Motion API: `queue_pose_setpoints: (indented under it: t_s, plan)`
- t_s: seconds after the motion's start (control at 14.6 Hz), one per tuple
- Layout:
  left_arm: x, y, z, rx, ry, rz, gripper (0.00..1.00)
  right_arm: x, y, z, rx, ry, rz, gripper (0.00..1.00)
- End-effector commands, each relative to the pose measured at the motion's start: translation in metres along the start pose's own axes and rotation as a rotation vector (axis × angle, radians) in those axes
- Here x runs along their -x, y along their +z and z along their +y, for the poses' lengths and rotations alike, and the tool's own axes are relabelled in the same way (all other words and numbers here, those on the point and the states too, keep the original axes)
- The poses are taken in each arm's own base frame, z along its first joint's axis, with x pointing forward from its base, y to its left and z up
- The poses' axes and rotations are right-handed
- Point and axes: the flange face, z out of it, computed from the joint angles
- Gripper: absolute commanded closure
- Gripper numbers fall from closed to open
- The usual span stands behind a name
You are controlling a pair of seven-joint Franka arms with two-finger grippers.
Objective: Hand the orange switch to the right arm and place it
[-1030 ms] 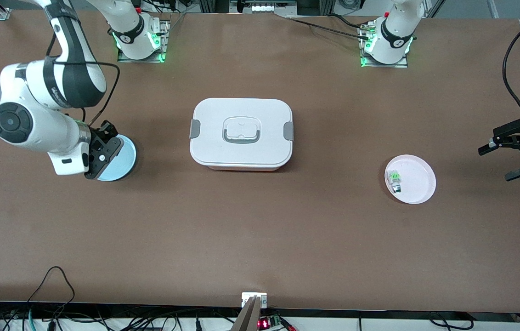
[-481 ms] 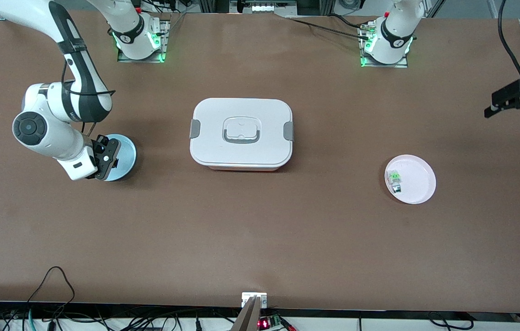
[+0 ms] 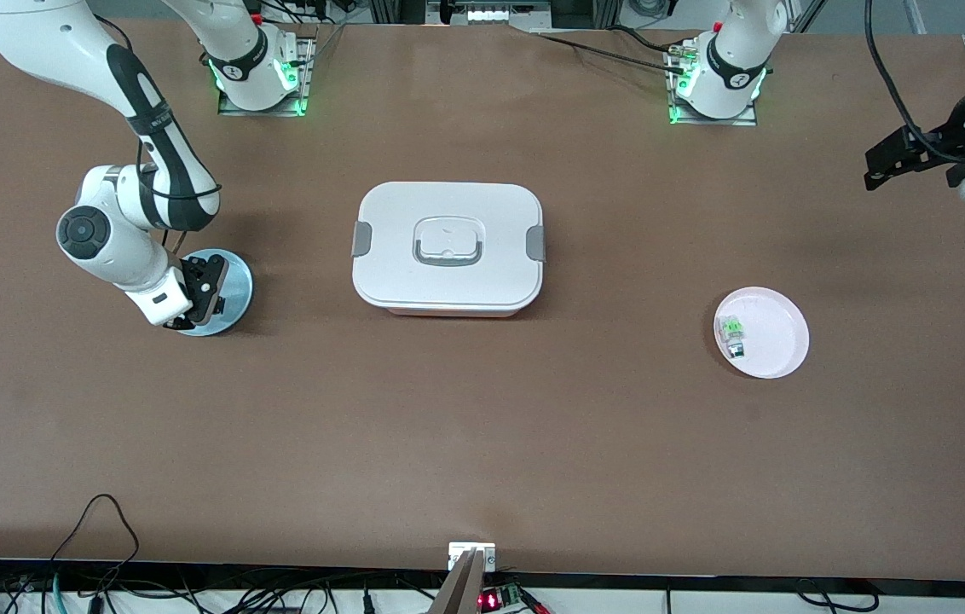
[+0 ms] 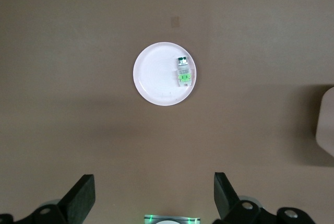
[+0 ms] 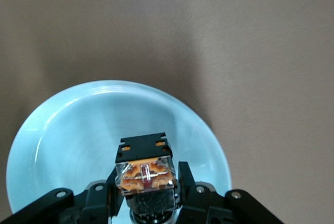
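Observation:
The orange switch [image 5: 145, 173], black with a clear-topped orange section, is gripped between the fingers of my right gripper [image 5: 147, 183]. The right gripper [image 3: 195, 296] hangs low over the light blue plate [image 3: 235, 286], near its middle. In the right wrist view the blue plate [image 5: 73, 130] fills the space beneath the switch; I cannot tell whether they touch. The switch is hidden in the front view. My left gripper [image 3: 913, 164] is open and empty, raised at the left arm's end of the table. It also shows in the left wrist view [image 4: 151, 198].
A pale pink plate [image 3: 781, 341] holds a green switch [image 3: 732, 333]; the plate [image 4: 156, 80] and green switch [image 4: 183, 70] also show in the left wrist view. A white lidded box [image 3: 448, 213] with grey clasps stands mid-table.
The right arm has drawn in and lowered its gripper toward the blue plate. The left gripper has risen and pulled back toward the left arm's base.

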Motion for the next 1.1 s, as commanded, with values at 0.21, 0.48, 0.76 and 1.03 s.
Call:
queue_pose_setpoints:
  t_s: [0.21,0.48,0.76,1.03]
  plan:
    - [-0.011,0.011,-0.001,-0.05,0.059,0.001,0.0,0.002,0.009,-0.004,-0.013,-0.007,-0.005,0.39]
    - [-0.017,0.02,-0.02,0.097,-0.008,-0.012,0.0,-0.004,-0.027,0.009,0.018,-0.007,0.0,0.0]
    - [-0.025,0.025,-0.018,0.102,0.072,0.03,0.0,-0.002,-0.107,0.016,-0.023,0.197,-0.025,0.0]
    - [-0.025,0.031,-0.02,0.095,0.071,0.023,0.0,-0.012,-0.194,0.006,0.022,0.471,-0.014,0.0]
